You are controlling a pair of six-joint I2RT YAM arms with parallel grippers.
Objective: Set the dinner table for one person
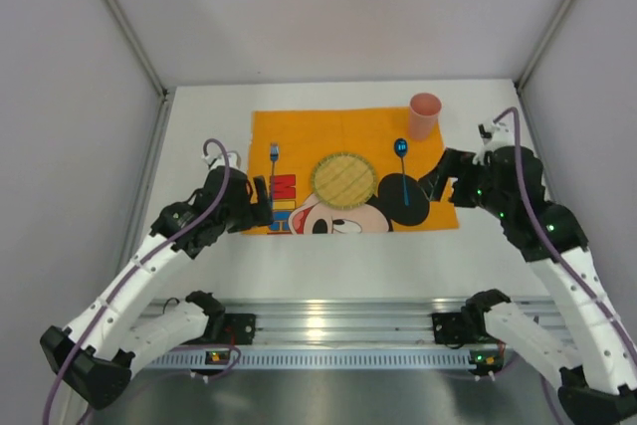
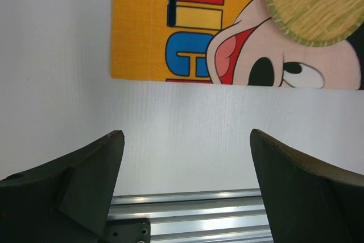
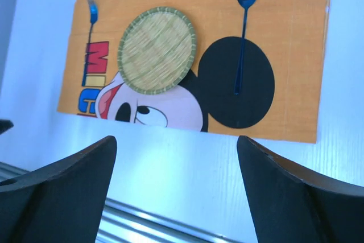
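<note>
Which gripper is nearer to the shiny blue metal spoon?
Right. The right gripper is just right of the shiny blue metal spoon; the left gripper is far off, at the left side of the orange cloth placemat.

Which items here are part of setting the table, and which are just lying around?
Part of the job: table, orange placemat, fork, round woven mat, spoon, pink cup.
Lying about: nothing loose; only the rig's metal rail at the near edge.
</note>
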